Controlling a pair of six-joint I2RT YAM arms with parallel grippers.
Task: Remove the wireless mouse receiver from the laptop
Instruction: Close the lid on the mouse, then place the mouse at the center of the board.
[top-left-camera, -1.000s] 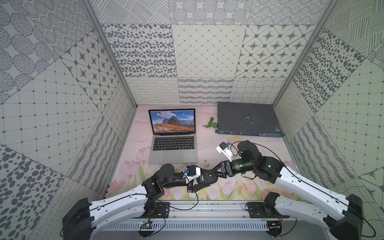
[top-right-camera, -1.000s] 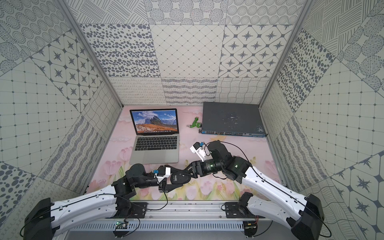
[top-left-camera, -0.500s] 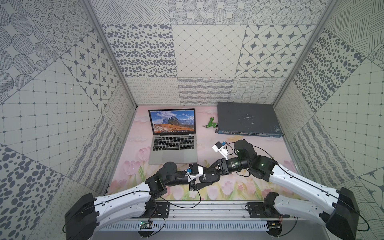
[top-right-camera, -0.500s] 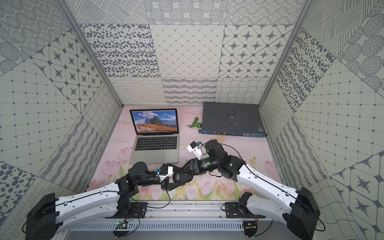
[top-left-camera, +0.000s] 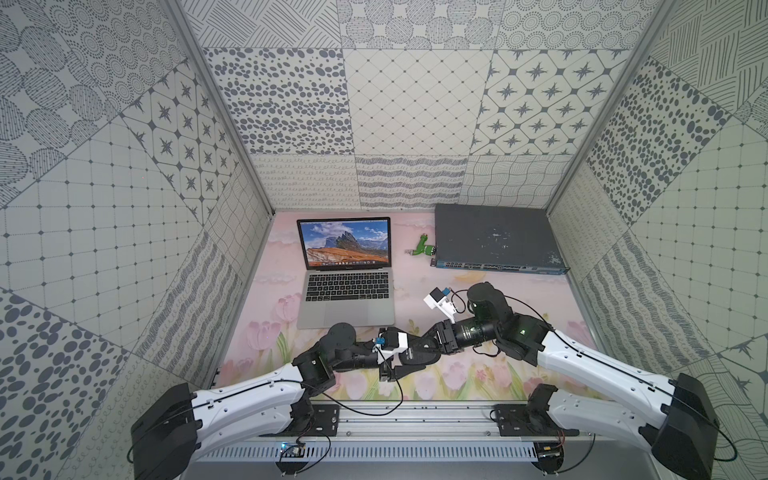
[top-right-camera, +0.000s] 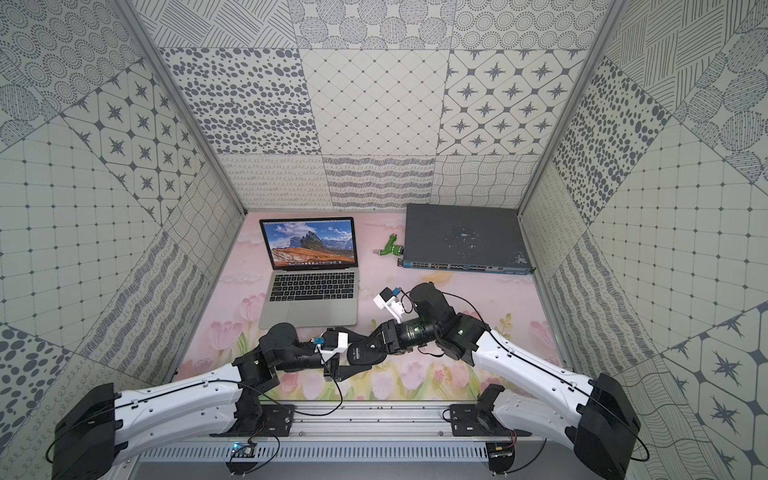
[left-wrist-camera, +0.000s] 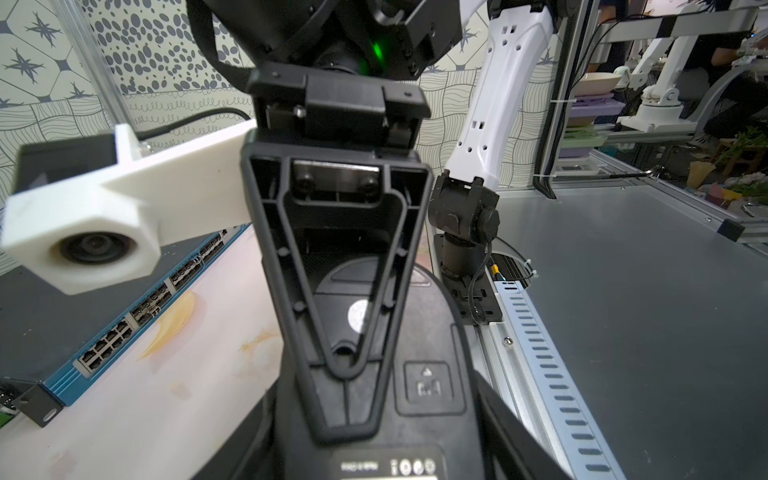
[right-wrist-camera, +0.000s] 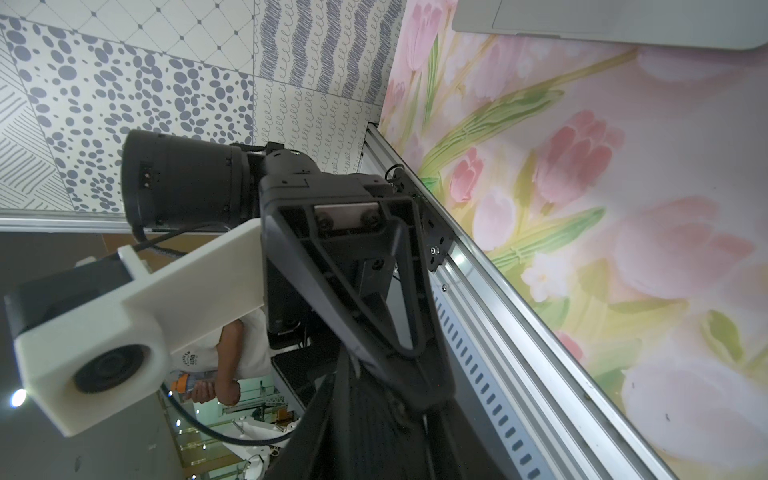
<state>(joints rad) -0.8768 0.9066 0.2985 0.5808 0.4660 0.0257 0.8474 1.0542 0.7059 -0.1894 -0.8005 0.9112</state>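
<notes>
At the front middle of the desk (top-left-camera: 557, 293), both top views show the left gripper (top-left-camera: 415, 357) and right gripper (top-left-camera: 428, 347) nose to nose. Only the left wrist view shows the black mouse (left-wrist-camera: 428, 340), underside to the camera, clamped between the left jaws, with one right finger (left-wrist-camera: 272, 249) across it; right jaws: closed on it too. Receiver too small to find in any view; laptop (top-left-camera: 347, 305) sits open back-left, silver, black keys, mountain wallpaper, on a pink tulip mat inside grey-patterned walls, switch box (top-left-camera: 494, 237) back-right.
</notes>
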